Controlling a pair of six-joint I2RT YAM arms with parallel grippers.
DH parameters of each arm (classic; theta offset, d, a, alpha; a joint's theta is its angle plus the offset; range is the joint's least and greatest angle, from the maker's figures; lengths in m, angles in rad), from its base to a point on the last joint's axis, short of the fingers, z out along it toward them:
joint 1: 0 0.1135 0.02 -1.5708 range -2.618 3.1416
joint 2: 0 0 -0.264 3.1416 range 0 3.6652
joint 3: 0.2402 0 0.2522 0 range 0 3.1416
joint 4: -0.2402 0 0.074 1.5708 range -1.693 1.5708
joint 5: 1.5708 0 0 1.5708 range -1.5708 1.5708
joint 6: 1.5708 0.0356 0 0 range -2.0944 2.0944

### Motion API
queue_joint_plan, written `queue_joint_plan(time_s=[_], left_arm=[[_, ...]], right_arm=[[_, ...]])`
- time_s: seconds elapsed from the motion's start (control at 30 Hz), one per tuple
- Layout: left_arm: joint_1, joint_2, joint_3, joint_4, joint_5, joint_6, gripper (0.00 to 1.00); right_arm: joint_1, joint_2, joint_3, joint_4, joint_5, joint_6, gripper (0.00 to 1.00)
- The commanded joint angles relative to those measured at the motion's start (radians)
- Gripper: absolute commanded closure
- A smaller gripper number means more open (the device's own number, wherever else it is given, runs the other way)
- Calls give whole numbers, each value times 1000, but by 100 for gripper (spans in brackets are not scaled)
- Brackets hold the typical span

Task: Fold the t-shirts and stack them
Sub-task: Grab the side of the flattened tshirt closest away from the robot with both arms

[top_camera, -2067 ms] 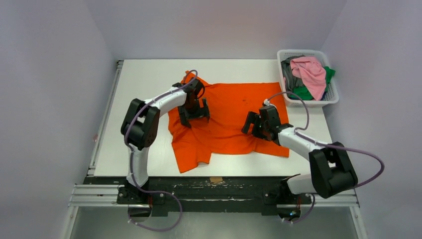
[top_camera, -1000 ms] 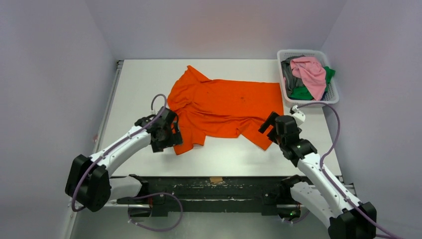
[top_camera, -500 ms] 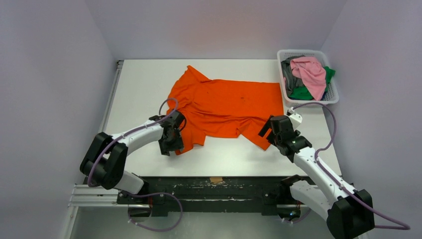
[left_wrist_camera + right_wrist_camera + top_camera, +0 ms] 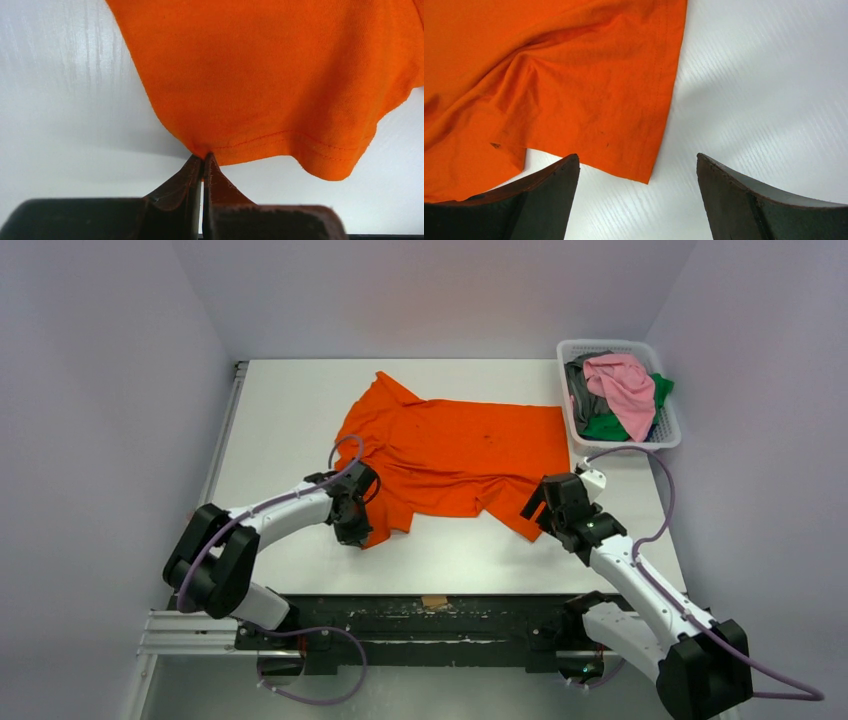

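**Left gripper pinches the orange hem, right gripper stands open over a corner**

The left gripper (image 4: 352,531) (image 4: 204,158) is clenched on the large bright orange t-shirt of soft cloth (image 4: 455,455) (image 4: 275,75) (image 4: 549,75). Its two dark fingers are pressed together, and a small pucker of the stitched hem is caught at their tips. From that pinch the cloth spreads ahead of the gripper and off to its right, lying on the white table top (image 4: 280,420).

The right gripper (image 4: 537,506) (image 4: 636,157) is released, its fingers spread wide. A hemmed corner of the orange t-shirt lies flat on the table just ahead of the gap between them, nearer the left finger. The rest of the cloth runs away ahead and to the left in loose creases. Bare table lies ahead of the right finger.

Beyond the right gripper and well apart from it, a white slotted plastic basket (image 4: 625,448) sits at the far right corner of the table. In it lie a crumpled pink t-shirt (image 4: 625,385), a green t-shirt (image 4: 610,427) and a grey t-shirt (image 4: 582,395), heaped together, with the pink one on top.
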Motion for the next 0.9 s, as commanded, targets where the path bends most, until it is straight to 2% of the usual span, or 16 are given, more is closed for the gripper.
queue_joint_plan(time_s=[0.0,0.1,0.43,0.7,0.87], left_arm=[[-11,-89,-95,38,-89,-34,100],[-11,-171,-130,10,-117,-32,100],[-11,-274,-180,-6,-128,-38,100],[-10,-297,-176,-20,-142,-46,100],[-11,-307,-180,-26,-152,-52,100]], right_arm=[[2,27,42,-61,-35,-23,17],[2,79,26,-66,-55,-13,20],[4,288,22,69,-156,-18,42],[5,277,-7,-10,-161,22,45],[14,314,14,-17,-160,21,51]])
